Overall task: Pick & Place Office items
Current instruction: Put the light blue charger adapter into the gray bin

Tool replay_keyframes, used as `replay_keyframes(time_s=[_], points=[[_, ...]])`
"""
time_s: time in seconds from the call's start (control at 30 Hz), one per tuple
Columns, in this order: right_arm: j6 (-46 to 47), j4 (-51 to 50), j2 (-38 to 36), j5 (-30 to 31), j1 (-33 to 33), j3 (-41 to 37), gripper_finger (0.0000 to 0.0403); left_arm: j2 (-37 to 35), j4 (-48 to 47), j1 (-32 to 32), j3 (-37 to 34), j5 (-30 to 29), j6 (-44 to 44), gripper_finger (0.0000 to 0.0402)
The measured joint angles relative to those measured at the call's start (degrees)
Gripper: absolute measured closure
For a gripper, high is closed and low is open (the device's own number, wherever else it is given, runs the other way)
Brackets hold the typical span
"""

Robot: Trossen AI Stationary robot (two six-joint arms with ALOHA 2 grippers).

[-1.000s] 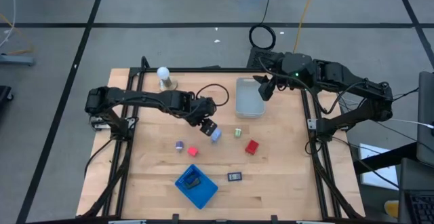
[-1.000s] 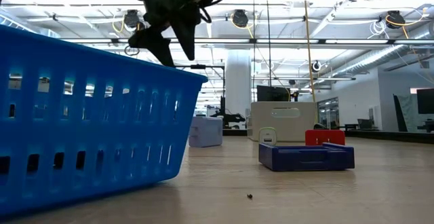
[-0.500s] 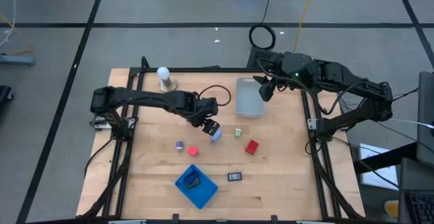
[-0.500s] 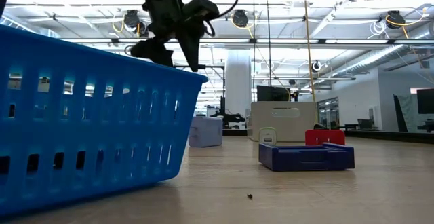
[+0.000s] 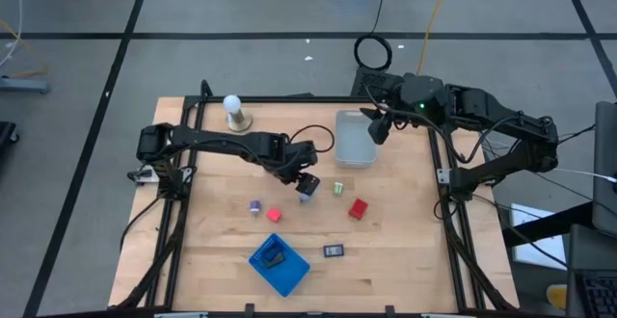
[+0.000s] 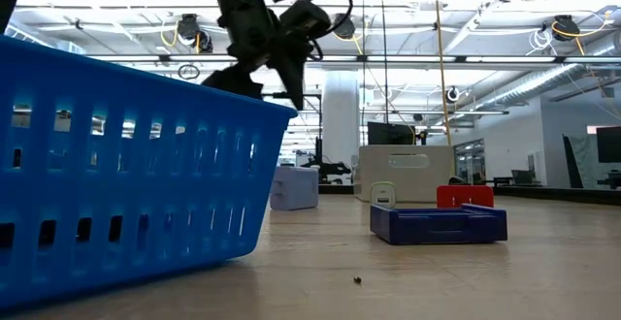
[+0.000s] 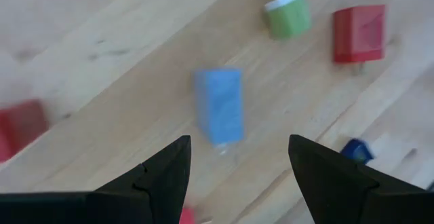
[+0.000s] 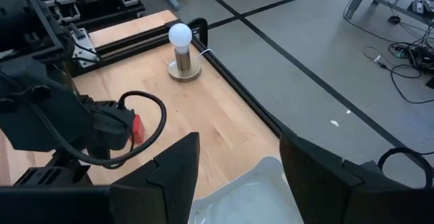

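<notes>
The left end effector is hovering open and empty over the blue block, which is lying mid-counter directly between its fingers. The block is looking light, stiff and unlikely to roll, so gripping across its long sides seems best. The right end effector is waiting, parted and empty, over the clear bin near the counter's far edge.

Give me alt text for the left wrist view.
The left pincer hangs open above a pale blue block lying on the wooden table, not touching it. Beyond lie a green piece and a red block.
</notes>
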Motion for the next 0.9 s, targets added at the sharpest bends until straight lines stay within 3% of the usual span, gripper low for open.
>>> replay_keyframes(time_s=[0.9], points=[[-3.15, 0.19, 0.28, -0.20, -4.56, 0.04, 0.0206, 3.20, -0.98, -0.87, 0.00, 0.54, 1.98, 0.0151]])
